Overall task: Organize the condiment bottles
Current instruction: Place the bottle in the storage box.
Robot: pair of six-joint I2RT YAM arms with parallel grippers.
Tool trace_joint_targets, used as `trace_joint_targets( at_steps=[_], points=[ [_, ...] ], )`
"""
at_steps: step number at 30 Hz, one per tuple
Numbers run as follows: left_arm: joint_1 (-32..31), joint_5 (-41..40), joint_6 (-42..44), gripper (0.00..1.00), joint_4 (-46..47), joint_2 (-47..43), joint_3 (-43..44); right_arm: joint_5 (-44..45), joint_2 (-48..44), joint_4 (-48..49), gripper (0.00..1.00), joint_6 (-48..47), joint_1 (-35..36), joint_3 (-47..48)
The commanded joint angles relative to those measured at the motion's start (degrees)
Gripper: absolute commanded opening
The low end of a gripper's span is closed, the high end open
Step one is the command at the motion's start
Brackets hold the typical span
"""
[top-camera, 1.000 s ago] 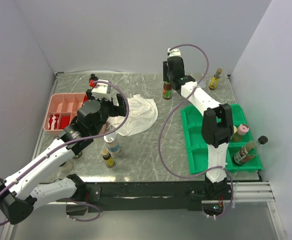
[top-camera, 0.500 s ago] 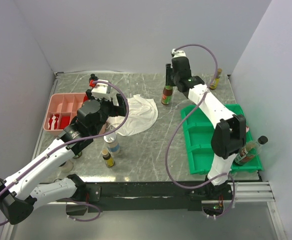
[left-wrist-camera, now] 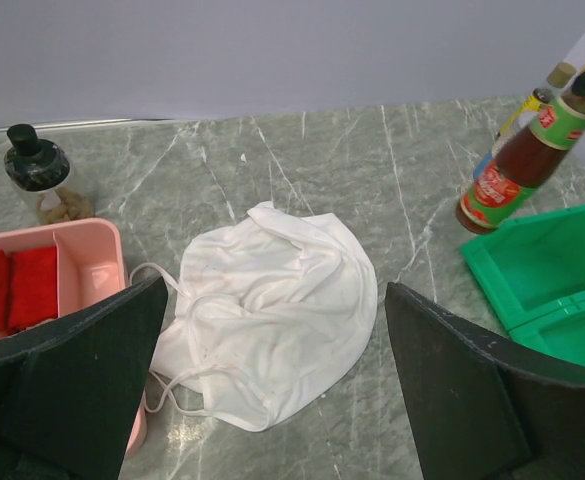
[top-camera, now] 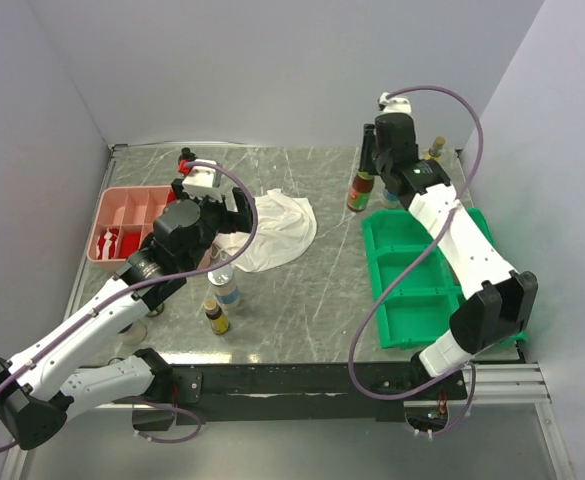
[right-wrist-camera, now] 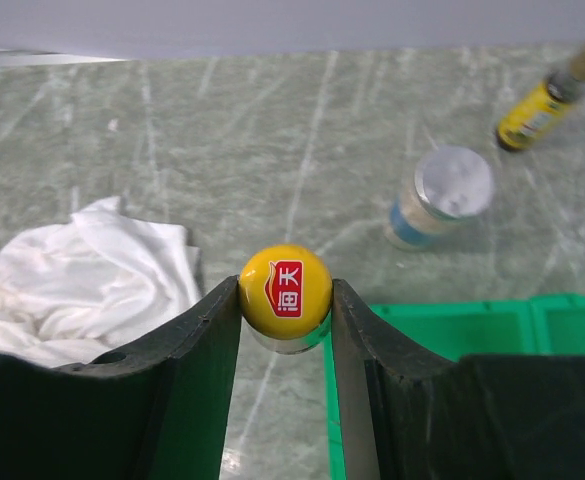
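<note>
Found right gripper [right-wrist-camera: 285, 292] clamped on yellow cap [right-wrist-camera: 285, 281] of red-labelled sauce bottle [left-wrist-camera: 517, 165], held tilted at far corner of green tray [top-camera: 412, 272]. Found left gripper [left-wrist-camera: 275, 292] spread wide, gripping nothing, above white cloth [left-wrist-camera: 272, 300]. Noted silver-capped jar [right-wrist-camera: 442, 200] and yellow bottle [right-wrist-camera: 537, 105] beyond tray

White cloth [top-camera: 277, 228] crumpled between pink tray [top-camera: 122, 193] and green tray [top-camera: 397, 268]

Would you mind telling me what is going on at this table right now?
The right end effector is shut on a yellow-capped dark sauce bottle with a red and green label, holding it tilted just beyond the far corner of the green compartment tray. The left end effector hangs open and empty above the crumpled white cloth. Other small bottles stand loose on the table.
</note>
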Motion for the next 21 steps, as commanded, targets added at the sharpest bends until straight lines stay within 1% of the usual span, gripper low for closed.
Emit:
trace_joint_targets(
  at_steps=[1,3,8,14,20,21],
  points=[
    [-0.34,0.39,-0.30,0.97,2.70,-2.04,0.38,5.17,-6.08,1.03,0.00,0.81,-3.83,-0.75],
    [-0.34,0.30,-0.30,0.97,2.70,-2.04,0.38,5.79,-8.36,0.59,0.00,0.98,-5.23,-2.68],
    [-0.51,0.83,-0.48,0.97,2.79,-2.04,0.38,5.52,-12.41,1.47,0.00,1.60,-12.35,-6.20],
    [-0.95,0.21,-0.39,0.97,2.79,-2.21,0.20,11.41,-12.94,3.40,0.00,0.90,-16.92,-7.08],
    [-1.57,-0.23,-0.30,0.97,2.61,-2.12,0.20,14.58,-12.15,5.51,0.00,-0.51,-20.79,-7.26],
    [-1.66,-0.23,-0.13,0.97,2.88,-2.13,0.12,14.84,-12.06,5.69,0.00,-0.86,-22.45,-7.26]
  ],
)
